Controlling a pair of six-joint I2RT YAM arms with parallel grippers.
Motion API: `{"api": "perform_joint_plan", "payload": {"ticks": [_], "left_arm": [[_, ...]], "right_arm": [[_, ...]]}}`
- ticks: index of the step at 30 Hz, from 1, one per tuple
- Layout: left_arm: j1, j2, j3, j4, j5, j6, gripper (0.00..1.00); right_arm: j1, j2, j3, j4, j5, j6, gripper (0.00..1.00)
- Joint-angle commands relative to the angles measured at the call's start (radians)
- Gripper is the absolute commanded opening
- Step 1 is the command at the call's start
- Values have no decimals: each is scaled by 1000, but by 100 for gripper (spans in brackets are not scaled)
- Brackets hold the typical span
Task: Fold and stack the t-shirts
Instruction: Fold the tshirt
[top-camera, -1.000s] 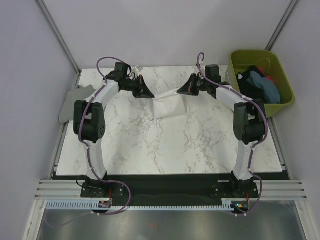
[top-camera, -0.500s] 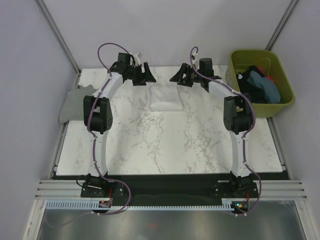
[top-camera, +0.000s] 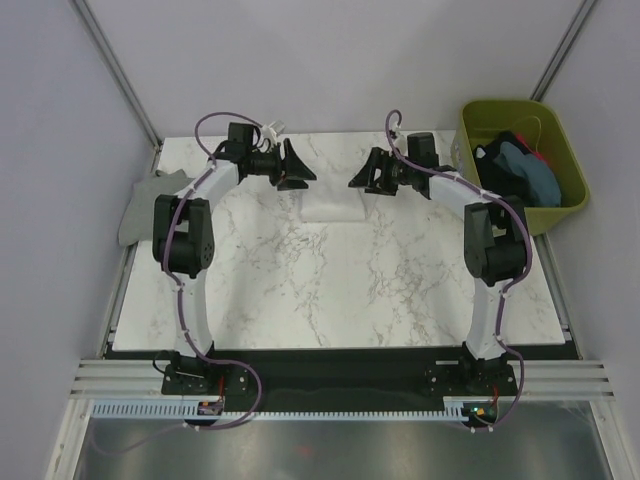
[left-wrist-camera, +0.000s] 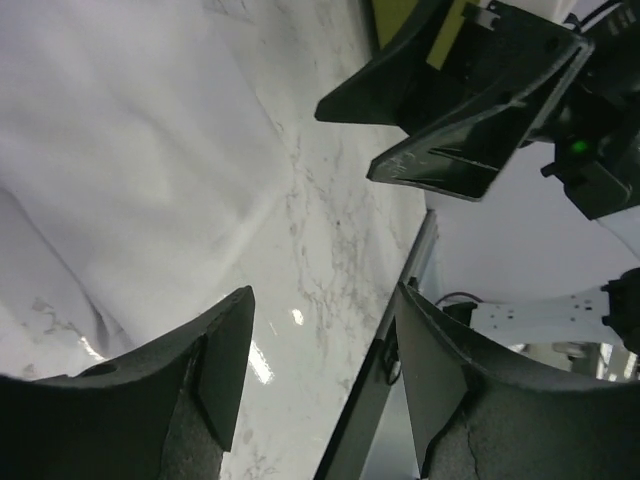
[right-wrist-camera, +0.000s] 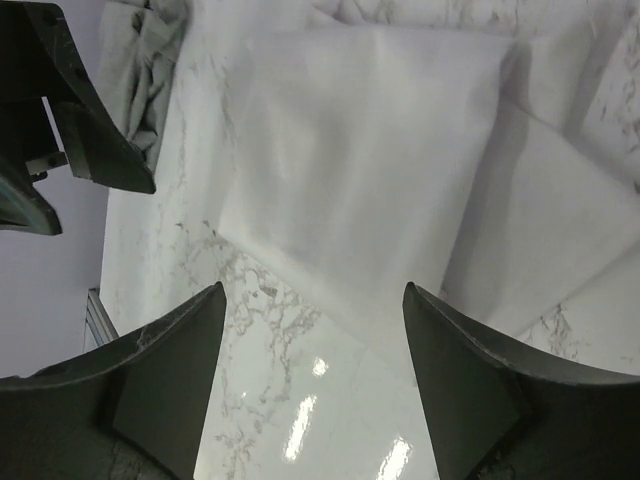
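1. Two grippers, left (top-camera: 297, 171) and right (top-camera: 362, 179), now stand wide open with nothing between their fingers. A second ago we held the white t-shirt (top-camera: 335, 206) stretched between them.
2. We see the white t-shirt released, lying folded on the table (top-camera: 350, 285) at far centre, between the grippers.
3. We judge this fold complete. The grey t-shirt (top-camera: 140, 205) lies at the left edge.

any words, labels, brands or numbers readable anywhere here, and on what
No text can be read in any view.
white shirt: plain, no print showing.
bin: no label showing.
coloured spots at the near edge: too small to tell if they carry text.
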Motion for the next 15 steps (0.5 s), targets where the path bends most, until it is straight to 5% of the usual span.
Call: {"api": "perform_joint_plan", "payload": {"ticks": [1, 7, 15], "left_arm": [[-13, 32, -105, 179, 188, -179, 65], [-25, 145, -92, 301, 251, -311, 64], [-34, 234, -82, 283, 244, -312, 64]], "right_arm": [[-2, 14, -22, -9, 2, -44, 80], [-45, 47, -31, -14, -20, -36, 80], [-97, 93, -49, -35, -13, -77, 80]]}}
